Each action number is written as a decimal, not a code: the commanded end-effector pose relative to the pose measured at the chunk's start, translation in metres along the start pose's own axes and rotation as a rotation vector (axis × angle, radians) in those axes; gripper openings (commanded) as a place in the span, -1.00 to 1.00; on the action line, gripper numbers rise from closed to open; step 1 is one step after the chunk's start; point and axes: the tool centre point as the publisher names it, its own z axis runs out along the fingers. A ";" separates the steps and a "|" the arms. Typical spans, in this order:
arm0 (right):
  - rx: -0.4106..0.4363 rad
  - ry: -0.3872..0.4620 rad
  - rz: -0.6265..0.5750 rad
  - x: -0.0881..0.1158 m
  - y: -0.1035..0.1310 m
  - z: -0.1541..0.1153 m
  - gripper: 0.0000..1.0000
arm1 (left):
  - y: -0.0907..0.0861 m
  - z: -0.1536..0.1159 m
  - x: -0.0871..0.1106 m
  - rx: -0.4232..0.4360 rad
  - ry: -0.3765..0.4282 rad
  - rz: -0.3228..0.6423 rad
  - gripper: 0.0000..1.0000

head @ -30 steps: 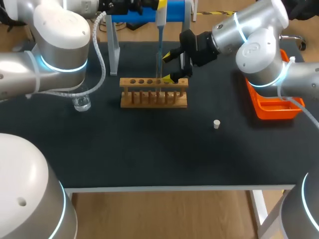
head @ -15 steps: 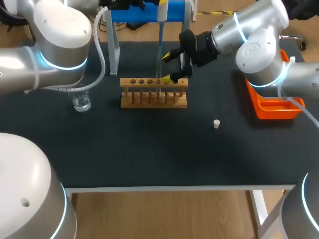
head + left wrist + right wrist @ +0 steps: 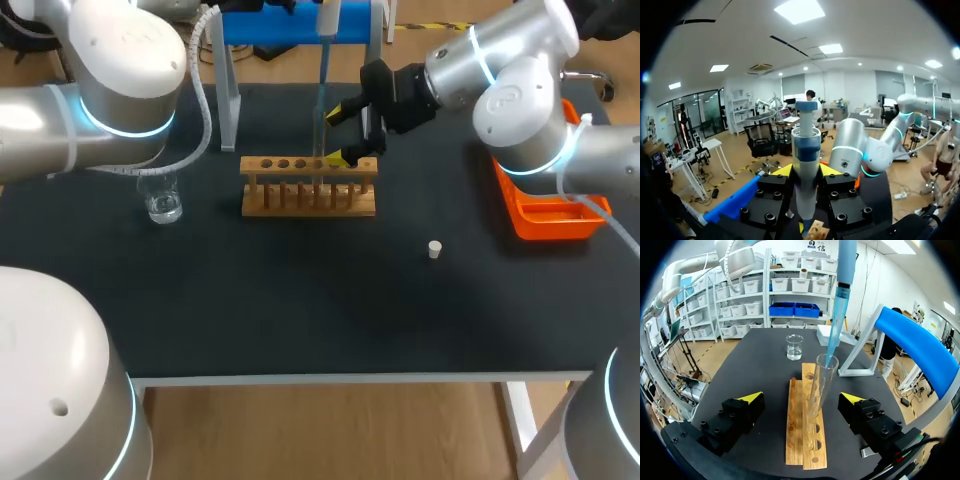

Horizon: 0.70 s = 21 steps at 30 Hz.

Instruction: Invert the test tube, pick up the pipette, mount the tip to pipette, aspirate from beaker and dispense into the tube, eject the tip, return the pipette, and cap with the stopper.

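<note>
My left gripper (image 3: 806, 172) is shut on the blue and white pipette (image 3: 806, 150), held upright above the wooden rack (image 3: 308, 188). The pipette (image 3: 325, 25) carries a long clear tip (image 3: 833, 345) whose end sits at the mouth of the glass test tube (image 3: 819, 387). That tube stands upright in the rack (image 3: 804, 430). My right gripper (image 3: 802, 405) is open, one finger on each side of the tube without touching it; in the head view the right gripper (image 3: 350, 133) hangs at the rack's right end. The beaker (image 3: 163, 205) stands left of the rack. A small white stopper (image 3: 434, 249) lies to the right.
A blue pipette stand (image 3: 290, 25) with a grey leg rises behind the rack. An orange tray (image 3: 550, 215) sits at the table's right edge, under my right arm. In the right wrist view the beaker (image 3: 794, 346) stands beyond the rack's far end.
My left arm's elbow has swung slightly up and right, and the pipette has edged upward a little. The right arm and the things on the table have kept still.
</note>
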 end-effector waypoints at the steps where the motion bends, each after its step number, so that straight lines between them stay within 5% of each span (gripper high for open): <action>1: 0.001 0.002 0.000 0.000 0.000 0.000 1.00 | -0.006 -0.002 0.003 -0.011 -0.009 0.003 -1.00; 21: 0.001 0.002 0.000 0.000 0.000 0.000 1.00 | -0.028 -0.022 0.016 -0.014 -0.073 0.051 -1.00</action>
